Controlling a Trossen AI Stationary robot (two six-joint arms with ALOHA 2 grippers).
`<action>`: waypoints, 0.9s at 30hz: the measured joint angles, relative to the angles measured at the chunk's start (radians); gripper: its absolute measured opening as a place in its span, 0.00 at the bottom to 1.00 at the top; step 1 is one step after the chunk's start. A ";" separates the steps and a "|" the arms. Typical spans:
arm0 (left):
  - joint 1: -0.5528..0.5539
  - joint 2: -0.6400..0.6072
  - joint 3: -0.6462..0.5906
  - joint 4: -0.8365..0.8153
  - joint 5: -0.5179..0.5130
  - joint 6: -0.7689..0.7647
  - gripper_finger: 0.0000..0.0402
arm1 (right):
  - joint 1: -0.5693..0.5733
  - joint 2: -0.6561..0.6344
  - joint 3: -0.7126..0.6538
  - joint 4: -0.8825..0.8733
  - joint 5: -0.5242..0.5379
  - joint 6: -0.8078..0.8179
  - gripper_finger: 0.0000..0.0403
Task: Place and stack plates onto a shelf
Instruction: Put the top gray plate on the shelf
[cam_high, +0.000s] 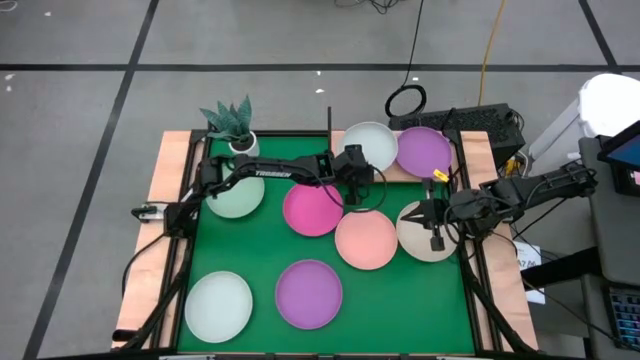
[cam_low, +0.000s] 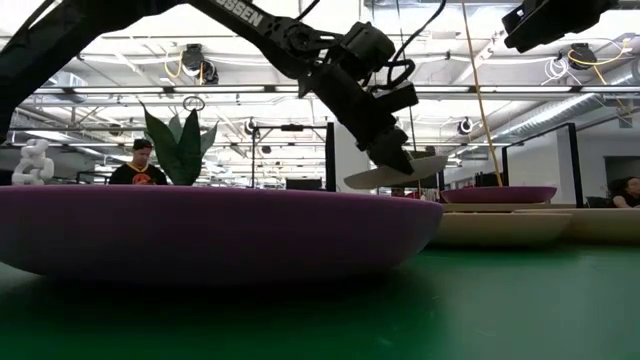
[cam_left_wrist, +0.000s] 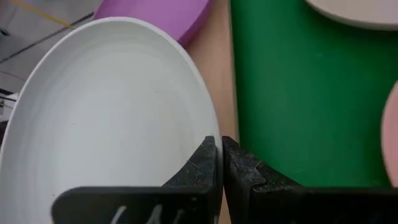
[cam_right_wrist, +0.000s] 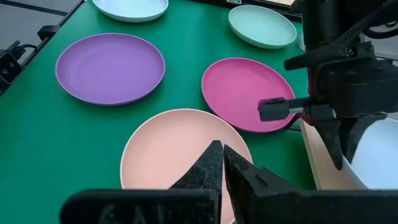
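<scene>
My left gripper is shut on a white plate, which it holds over the left half of the wooden shelf at the table's far edge. A purple plate lies on the shelf's right half. On the green mat lie a pale mint plate, a hot pink plate, a salmon plate, a beige plate, a second purple plate and a white plate. My right gripper hangs shut above the beige plate and touches nothing. My left gripper pinches the white plate's rim between its two fingers, on the side of the plate nearest the mat. The fingers come from the table's left, slanting down. The plate is tilted and lifted clear, above the level of the purple plate.
A potted plant stands at the far left corner. Beyond the shelf lie a black keyboard and cables. The mat has free room near its front right corner. A person sits in the room behind the table.
</scene>
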 joint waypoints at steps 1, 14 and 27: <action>0.000 0.000 0.000 -0.002 -0.001 0.001 0.04 | 0.000 0.000 0.000 0.000 0.000 0.000 0.00; 0.024 0.000 0.000 -0.078 0.000 0.001 0.06 | 0.000 0.000 0.000 0.000 0.000 0.003 0.00; 0.021 0.032 0.001 -0.105 0.051 0.061 0.06 | 0.000 0.000 0.000 -0.001 0.000 0.003 0.00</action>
